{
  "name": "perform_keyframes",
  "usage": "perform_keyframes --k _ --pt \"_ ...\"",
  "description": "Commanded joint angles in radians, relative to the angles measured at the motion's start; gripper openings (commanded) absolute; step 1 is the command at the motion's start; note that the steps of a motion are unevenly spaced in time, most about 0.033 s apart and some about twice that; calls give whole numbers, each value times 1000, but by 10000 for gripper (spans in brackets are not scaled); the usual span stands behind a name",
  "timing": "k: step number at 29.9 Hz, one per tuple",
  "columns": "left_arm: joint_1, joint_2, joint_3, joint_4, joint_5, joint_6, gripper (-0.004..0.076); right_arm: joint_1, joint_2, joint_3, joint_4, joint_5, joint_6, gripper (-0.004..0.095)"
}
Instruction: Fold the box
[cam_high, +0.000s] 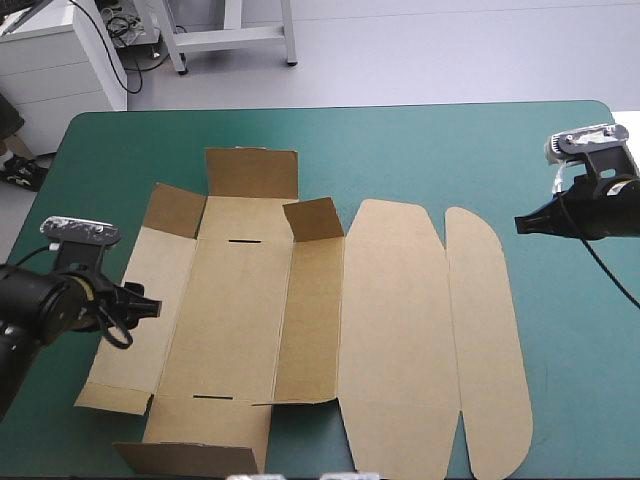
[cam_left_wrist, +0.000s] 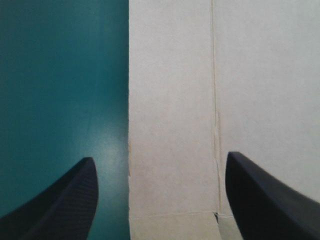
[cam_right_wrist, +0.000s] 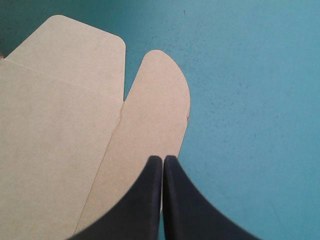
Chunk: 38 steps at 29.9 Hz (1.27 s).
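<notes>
The brown box (cam_high: 240, 300) lies as a cut sheet on the teal-green cover, its short end flaps (cam_high: 250, 172) partly raised. The lid panel (cam_high: 395, 330) and the rounded tuck flap (cam_high: 485, 340) lie flat. My left gripper (cam_high: 150, 307) is at the sheet's left edge. In the left wrist view it (cam_left_wrist: 160, 157) stands open, with the box (cam_left_wrist: 175, 100) edge running between the fingers and nothing held. My right gripper (cam_high: 520, 222) hovers just off the tuck flap's far right side. In its own view it (cam_right_wrist: 163, 159) is shut over the rounded flap (cam_right_wrist: 150, 115).
Bare teal-green cover (cam_high: 570, 330) stretches right of the tuck flap and along the far edge (cam_high: 400, 135). A raised flap (cam_high: 200, 455) sits at the table's near edge. A white cabinet (cam_high: 50, 70) stands beyond the far left corner.
</notes>
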Motion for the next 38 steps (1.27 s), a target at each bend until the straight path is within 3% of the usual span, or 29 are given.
perform_keyframes --k 1,9,28,38 --pt "2 91 -65 86 -41 -13 478 -8 -28 -23 20 -39 -9 -15" --pt "2 239 -123 82 -44 -8 459 -8 -28 -23 20 -37 -9 -15" --pt "41 245 -179 117 -32 28 445 -8 -28 -23 20 -45 -13 -15" --pt "536 270 -246 -98 -123 127 141 -8 -11 -23 36 -40 -13 -15"
